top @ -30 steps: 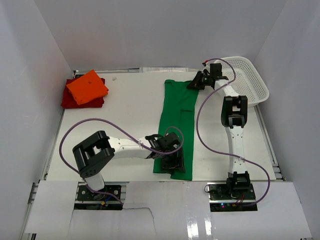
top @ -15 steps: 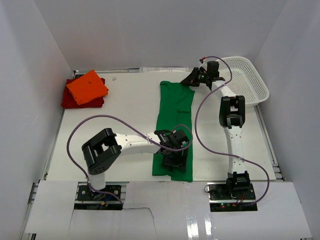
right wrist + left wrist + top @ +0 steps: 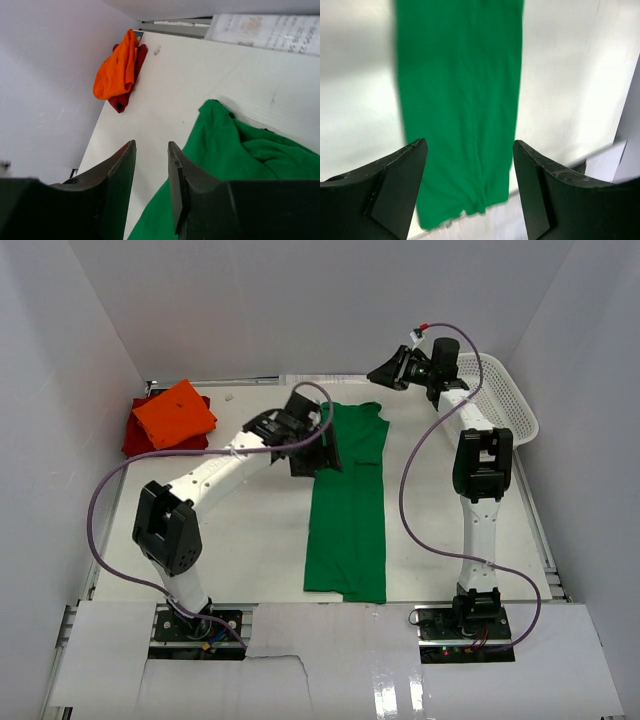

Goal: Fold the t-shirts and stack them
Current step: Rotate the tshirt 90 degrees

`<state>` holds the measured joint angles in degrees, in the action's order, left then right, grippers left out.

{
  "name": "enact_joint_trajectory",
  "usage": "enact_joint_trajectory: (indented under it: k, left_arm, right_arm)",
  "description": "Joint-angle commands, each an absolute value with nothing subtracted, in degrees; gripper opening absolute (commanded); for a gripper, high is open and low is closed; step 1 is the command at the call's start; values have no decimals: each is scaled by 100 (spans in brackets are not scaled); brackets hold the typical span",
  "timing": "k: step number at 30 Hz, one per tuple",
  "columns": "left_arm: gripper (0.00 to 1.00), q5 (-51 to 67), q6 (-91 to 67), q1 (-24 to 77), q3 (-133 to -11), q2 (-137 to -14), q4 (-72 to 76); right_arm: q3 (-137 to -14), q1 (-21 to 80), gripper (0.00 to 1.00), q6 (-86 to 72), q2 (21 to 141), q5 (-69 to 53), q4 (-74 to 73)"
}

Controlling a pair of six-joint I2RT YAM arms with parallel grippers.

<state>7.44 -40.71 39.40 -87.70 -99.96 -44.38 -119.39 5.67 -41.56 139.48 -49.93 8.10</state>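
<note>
The green t-shirt (image 3: 345, 515) is lying flat as a long narrow strip down the middle of the table (image 3: 250, 530), while the folded orange t-shirt (image 3: 176, 412) is sitting on top of the dark red t-shirt (image 3: 145, 440) in the upper left of the frame. The left gripper (image 3: 470, 145) is hovering over the upper left part of the green strip, its fingers spread wide with nothing between them. The right gripper (image 3: 151, 146) is hanging raised in the upper right, near the white mesh basket (image 3: 510, 405), with its fingers standing slightly apart and gripping nothing.
</note>
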Motion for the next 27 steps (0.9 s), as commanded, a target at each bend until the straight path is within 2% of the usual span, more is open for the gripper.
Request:
enact_joint_trajectory:
  k: [1, 7, 14, 18, 22, 26, 27]
  left_arm:
    - [80, 721, -3325, 3271, -9297, -10001, -4474]
    - [80, 939, -2743, 2778, -10563, -11222, -3860]
    - [79, 2134, -2610, 2207, -10977, -12312, -2602]
    - [79, 2241, -2637, 2031, -11767, -13182, -2558]
    - [78, 2206, -2523, 1986, -12331, -13728, -2209]
    - [75, 2293, -2470, 1916, -12313, -14026, -1443]
    - [75, 2390, -2496, 1890, -12357, -14114, -1372]
  right_arm:
    - [-11883, 606, 38, -3648, 13456, -5177, 476]
    - [-10576, 1010, 33, -2463, 12544, -4896, -525]
    - [-7975, 1634, 42, -1512, 10602, -3991, -1239]
    - [-6516, 2170, 41, -1590, 9338, -3778, -1047]
    - [-5363, 2531, 34, -1933, 8562, -3692, -905]
    - [-4388, 3100, 11, -2337, 8026, -3692, -704]
    - [-4273, 3198, 8, -2416, 7964, -3683, -634]
